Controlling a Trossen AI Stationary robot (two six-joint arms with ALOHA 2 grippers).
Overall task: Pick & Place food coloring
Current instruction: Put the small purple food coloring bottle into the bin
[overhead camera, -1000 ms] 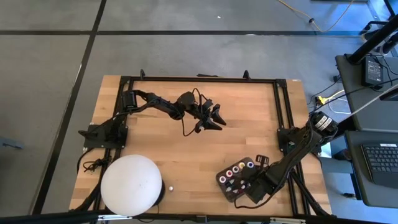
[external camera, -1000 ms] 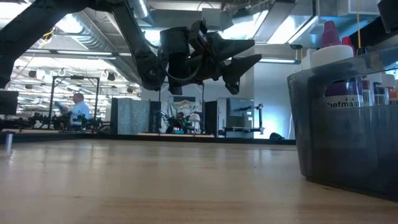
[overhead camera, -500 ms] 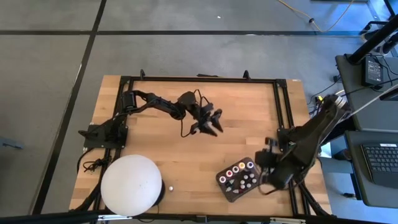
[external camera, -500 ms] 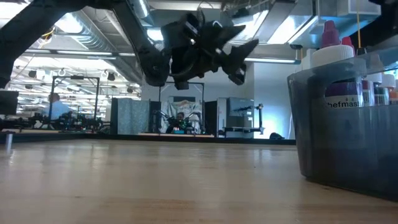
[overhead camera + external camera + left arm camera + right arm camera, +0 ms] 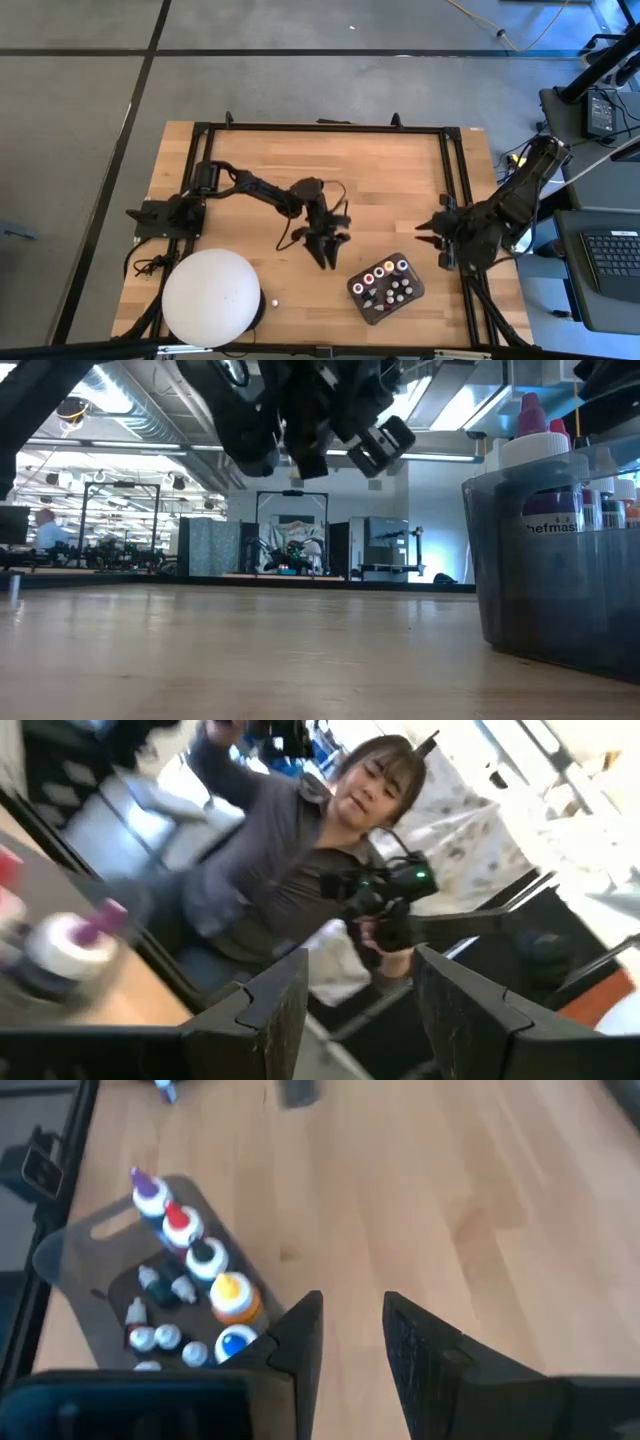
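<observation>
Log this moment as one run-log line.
left gripper: open, empty, above mid-table | right gripper: open, empty, beside tray | food coloring: most in tray, one small bottle by white dome

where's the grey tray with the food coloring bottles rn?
High view: the dark grey rounded tray sits near the table's front edge, right of centre, between the big white dome and the right gripper.

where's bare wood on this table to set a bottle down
Widest bare patch: the far half of the table, between the frame's back rail and the left hand. Another bare strip lies between the white dome and the dark tray; a tiny white thing sits at the dome's edge there. Crowded: the tray, packed with food coloring bottles, with the right hand just beyond it.
</observation>
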